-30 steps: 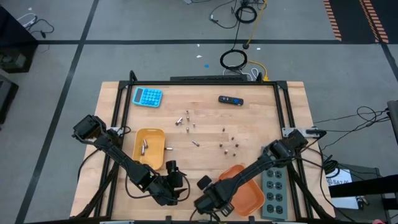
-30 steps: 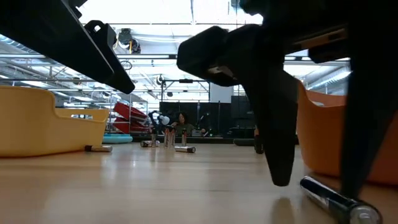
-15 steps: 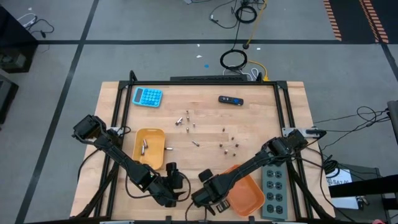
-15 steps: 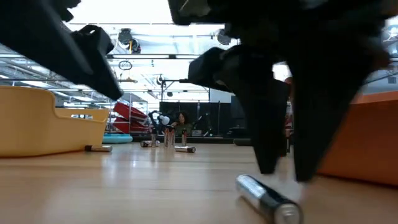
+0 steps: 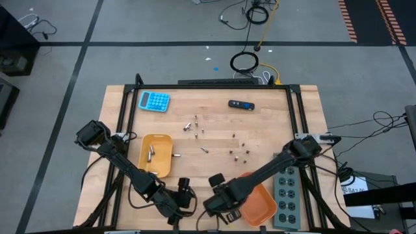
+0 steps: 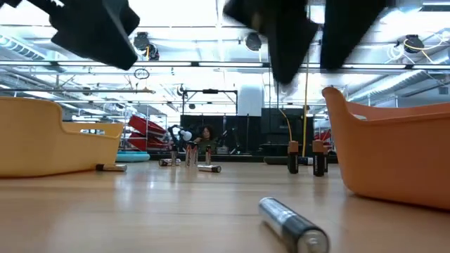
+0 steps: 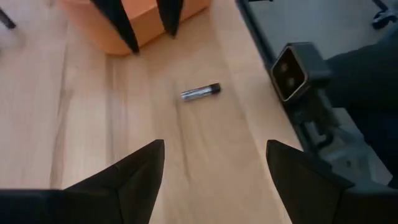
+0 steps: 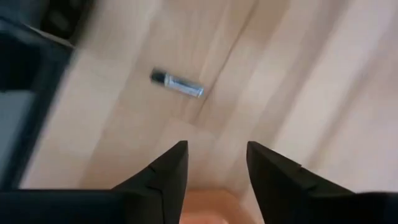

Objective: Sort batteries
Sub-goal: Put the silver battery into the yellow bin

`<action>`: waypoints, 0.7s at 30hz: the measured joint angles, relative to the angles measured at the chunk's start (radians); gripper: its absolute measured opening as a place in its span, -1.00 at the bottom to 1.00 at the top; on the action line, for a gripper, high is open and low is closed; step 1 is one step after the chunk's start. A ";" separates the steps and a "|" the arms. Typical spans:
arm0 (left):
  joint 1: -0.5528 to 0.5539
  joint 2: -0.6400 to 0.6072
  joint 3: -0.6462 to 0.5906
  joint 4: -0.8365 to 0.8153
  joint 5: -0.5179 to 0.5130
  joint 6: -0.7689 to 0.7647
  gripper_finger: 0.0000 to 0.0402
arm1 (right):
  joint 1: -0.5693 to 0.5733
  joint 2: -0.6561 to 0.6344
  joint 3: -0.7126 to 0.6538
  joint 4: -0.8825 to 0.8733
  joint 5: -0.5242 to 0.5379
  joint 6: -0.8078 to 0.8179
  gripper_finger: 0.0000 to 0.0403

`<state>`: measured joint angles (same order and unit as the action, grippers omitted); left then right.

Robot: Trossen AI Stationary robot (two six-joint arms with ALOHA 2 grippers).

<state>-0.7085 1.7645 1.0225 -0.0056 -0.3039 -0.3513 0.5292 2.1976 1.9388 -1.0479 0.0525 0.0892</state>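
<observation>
A lone battery (image 8: 177,84) lies flat on the surface near its front edge, beside the orange tray (image 6: 394,154), long axis crosswise to the right pincer (image 8: 214,158), which hovers spread and empty above it, nearer than the spread left pincer (image 7: 214,165).

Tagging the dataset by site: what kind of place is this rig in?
Probably a large lab or industrial workshop hall, not a home. The low view shows a high ceiling with exposed trusses and lights; the high view shows a wooden workbench on grey concrete floor with taped lines and loose cables.
</observation>
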 joint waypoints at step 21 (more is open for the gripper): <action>0.215 0.170 0.123 0.128 0.318 0.397 0.24 | 0.004 -0.640 -0.375 0.078 0.324 0.359 -0.26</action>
<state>-0.4939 1.9342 1.1457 0.1223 0.0139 0.0457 0.5327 1.5580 1.5637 -0.9696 0.3766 0.4486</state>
